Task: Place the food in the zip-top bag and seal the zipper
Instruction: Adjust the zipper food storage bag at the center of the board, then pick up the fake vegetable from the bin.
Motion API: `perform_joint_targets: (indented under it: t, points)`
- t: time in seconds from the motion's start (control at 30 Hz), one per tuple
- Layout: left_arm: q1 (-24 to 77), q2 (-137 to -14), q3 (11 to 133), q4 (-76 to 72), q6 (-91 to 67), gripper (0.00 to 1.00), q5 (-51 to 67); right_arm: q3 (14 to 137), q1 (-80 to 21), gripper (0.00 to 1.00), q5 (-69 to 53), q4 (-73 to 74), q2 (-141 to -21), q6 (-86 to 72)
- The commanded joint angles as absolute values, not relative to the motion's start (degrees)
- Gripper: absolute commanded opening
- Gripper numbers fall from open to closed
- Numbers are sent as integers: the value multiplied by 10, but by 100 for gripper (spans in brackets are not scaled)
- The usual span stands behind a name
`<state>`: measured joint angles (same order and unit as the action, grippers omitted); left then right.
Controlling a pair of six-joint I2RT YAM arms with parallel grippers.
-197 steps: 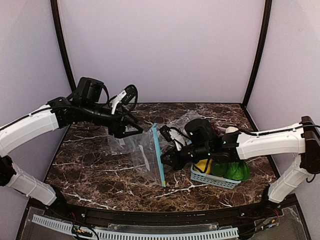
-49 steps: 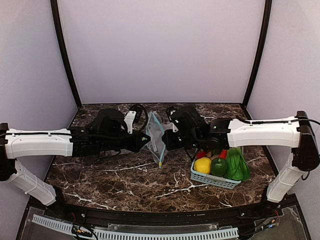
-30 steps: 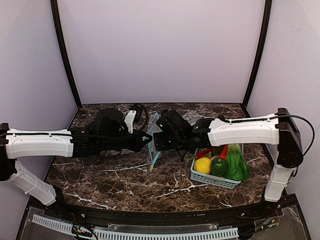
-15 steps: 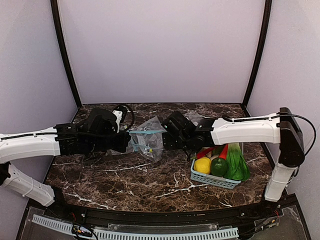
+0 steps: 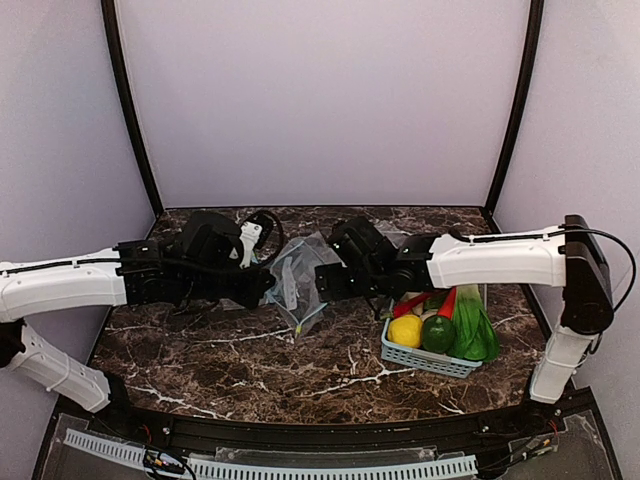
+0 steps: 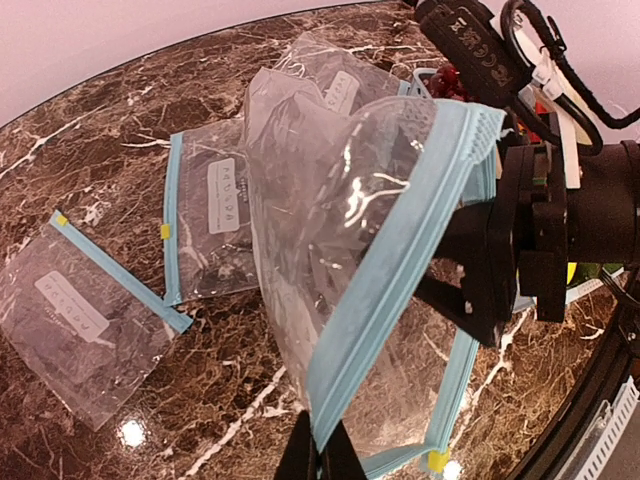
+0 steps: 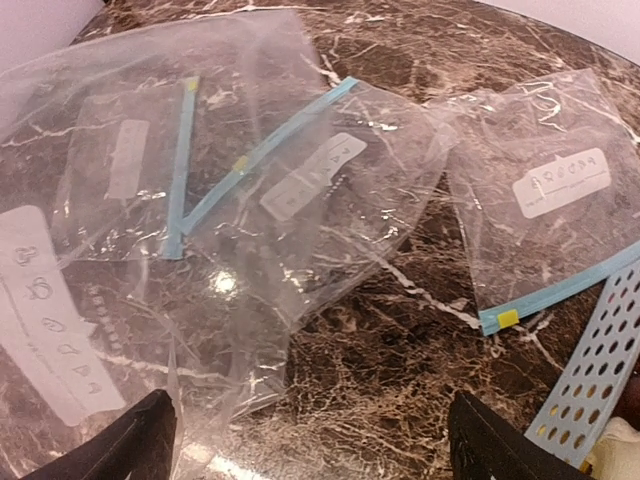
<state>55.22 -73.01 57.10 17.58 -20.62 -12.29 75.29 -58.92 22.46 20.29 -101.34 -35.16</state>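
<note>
The zip-top bag [image 5: 293, 288] hangs above the table between my two grippers. My left gripper [image 5: 265, 287] is shut on its light-blue zipper [image 6: 390, 270], and the pinch shows at the bottom of the left wrist view [image 6: 321, 462]. The bag's mouth gapes toward my right gripper [image 5: 322, 284]. That gripper [image 7: 308, 425] stands wide open with bare table between its fingers; the bag's clear film [image 7: 60, 220] drapes over its left finger. The food lies in the basket [image 5: 425, 360]: a leafy vegetable [image 5: 470, 325] and a red-orange tapered one [image 5: 447, 303].
A lemon [image 5: 405, 331] and a lime [image 5: 437, 334] share the basket, whose corner [image 7: 595, 380] shows in the right wrist view. Smaller clear bags lie flat on the marble behind and under the big bag [image 6: 215, 200], [image 6: 75, 310], [image 7: 550, 200].
The zipper, stretched level between both grippers half a second ago, now sags from the left gripper alone. The right gripper's jaws have spread wider.
</note>
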Motion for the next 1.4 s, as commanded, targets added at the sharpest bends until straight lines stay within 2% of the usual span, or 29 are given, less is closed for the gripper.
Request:
perform_joint_targets:
  t: [0.0, 0.37, 0.73, 0.9, 1.07, 1.2, 1.37]
  points:
    - [549, -749, 594, 160, -200, 1, -67, 730, -587, 94, 134, 136, -991, -305]
    - [545, -776, 615, 173, -224, 1, -95, 703, -604, 98, 34, 71, -936, -250]
    - [493, -744, 609, 187, -225, 1, -68, 646, -610, 98, -47, 68, -827, -257]
    - [464, -703, 643, 275, -195, 1, -71, 652, -607, 97, 43, 197, -766, -262]
    - [436, -680, 692, 391, -144, 1, -152, 654, -566, 97, 137, 363, -708, -312]
    - [413, -680, 720, 461, -116, 1, -175, 653, -525, 96, 197, 476, -672, -356]
    - [408, -700, 704, 456, -120, 1, -162, 652, -448, 97, 236, 579, -648, -394]
